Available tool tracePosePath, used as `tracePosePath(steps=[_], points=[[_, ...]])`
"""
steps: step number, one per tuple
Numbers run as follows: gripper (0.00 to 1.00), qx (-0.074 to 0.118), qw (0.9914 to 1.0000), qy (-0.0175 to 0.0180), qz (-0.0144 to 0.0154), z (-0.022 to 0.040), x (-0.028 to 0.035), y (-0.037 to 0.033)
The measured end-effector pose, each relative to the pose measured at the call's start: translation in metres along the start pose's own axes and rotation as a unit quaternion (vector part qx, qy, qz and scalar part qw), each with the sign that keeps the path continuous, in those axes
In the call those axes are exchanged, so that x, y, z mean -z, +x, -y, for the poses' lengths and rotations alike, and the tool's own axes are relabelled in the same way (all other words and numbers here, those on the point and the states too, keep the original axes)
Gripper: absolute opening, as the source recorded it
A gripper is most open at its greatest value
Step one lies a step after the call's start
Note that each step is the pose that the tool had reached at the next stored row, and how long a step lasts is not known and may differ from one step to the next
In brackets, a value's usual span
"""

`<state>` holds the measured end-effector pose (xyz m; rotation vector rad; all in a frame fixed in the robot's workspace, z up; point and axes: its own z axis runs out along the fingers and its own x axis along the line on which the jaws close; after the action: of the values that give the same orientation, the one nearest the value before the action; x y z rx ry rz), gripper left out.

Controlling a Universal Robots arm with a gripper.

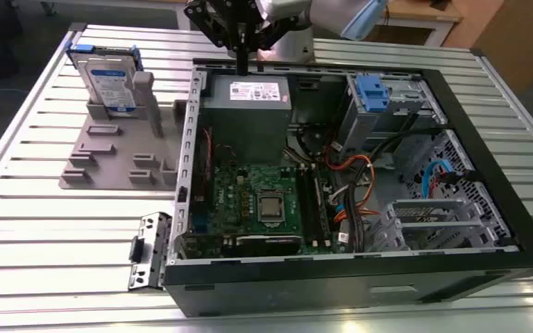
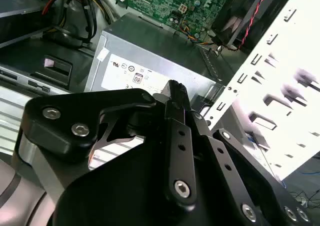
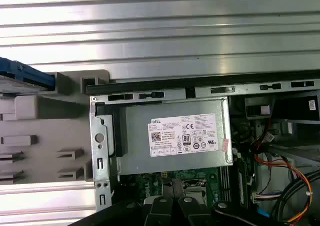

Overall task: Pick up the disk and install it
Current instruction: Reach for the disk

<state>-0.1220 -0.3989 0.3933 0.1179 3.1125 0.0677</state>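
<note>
Tool (image 1: 242,69), fingers together and empty, hangs over the power supply (image 1: 248,114) inside the open computer case (image 1: 341,267). Disk (image 1: 111,82) stands upright in a grey rack (image 1: 109,159) on the desk (image 1: 53,236).

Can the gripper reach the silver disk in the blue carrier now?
Probably yes. The silver hard drive in its blue plastic carrier stands upright in the grey holder, top uncovered. The black gripper hangs over the open black computer case, with nothing between.
</note>
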Motion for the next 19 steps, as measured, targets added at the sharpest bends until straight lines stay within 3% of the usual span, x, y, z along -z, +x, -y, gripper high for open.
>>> tracePosePath(steps=[9,19], points=[[0.10,0.000,1.00000,0.0000,0.0000,0.0000,0.0001,0.0006],[0.10,0.000,1.00000,0.0000,0.0000,0.0007,0.0003,0.0090]])
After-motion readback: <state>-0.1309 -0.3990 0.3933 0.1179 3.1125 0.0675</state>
